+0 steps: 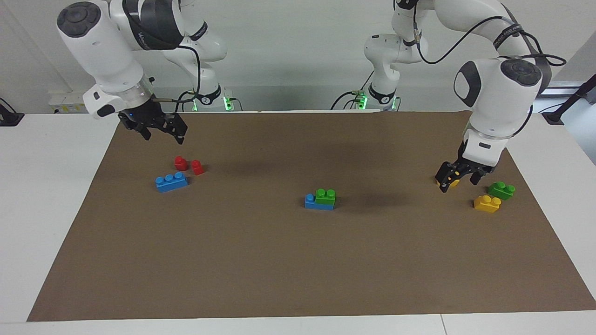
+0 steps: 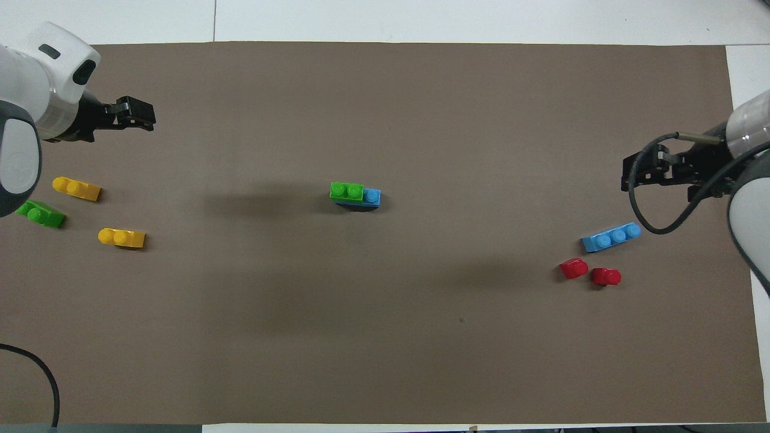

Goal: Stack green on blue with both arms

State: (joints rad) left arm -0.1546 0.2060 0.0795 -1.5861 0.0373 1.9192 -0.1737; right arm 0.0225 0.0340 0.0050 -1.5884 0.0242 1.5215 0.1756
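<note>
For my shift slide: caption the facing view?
Green brick stacked on blue brick mid-mat; open left gripper and right gripper raised apart, empty.

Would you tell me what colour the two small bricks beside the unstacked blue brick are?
Both small bricks are red, clearest in the overhead view.

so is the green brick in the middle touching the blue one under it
Touching. The facing view shows the green brick seated directly on the blue brick with no gap, leaving one blue stud uncovered; both grippers are far from the stack.
</note>
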